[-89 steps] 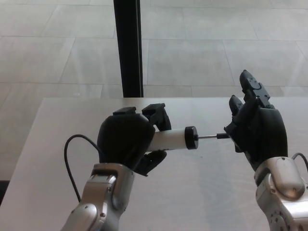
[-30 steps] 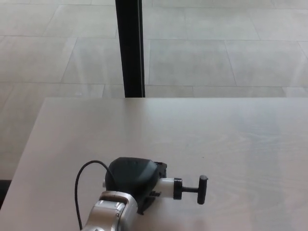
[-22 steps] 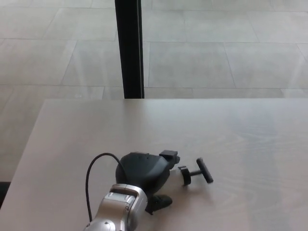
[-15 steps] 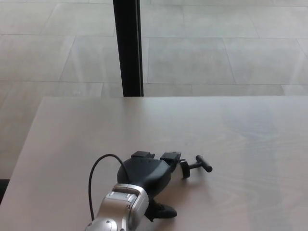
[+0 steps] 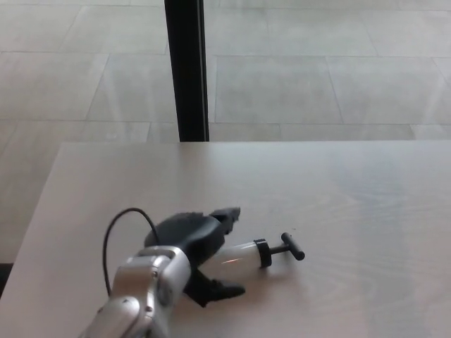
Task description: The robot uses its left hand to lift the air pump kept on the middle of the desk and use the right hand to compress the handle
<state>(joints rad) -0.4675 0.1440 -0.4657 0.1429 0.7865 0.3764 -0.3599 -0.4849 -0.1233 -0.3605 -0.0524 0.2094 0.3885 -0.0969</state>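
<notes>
One head view looks down and forward over the desk (image 5: pixel 338 183), near, floor (image 5: pixel 317 77) far beyond.

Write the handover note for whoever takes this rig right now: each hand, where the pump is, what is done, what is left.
Left hand: low over the desk, fingers spread around the near end of the air pump, apparently not gripping it.
Right hand: not in view.
Air pump: lying on its side on the desk, clear barrel toward the left hand, black T-handle pointing right, only a short length of rod showing.
Done: the pump is back on the desk.
Left: if another stroke is wanted, the left hand must regrip and lift, and the right hand come in to press the handle.
</notes>
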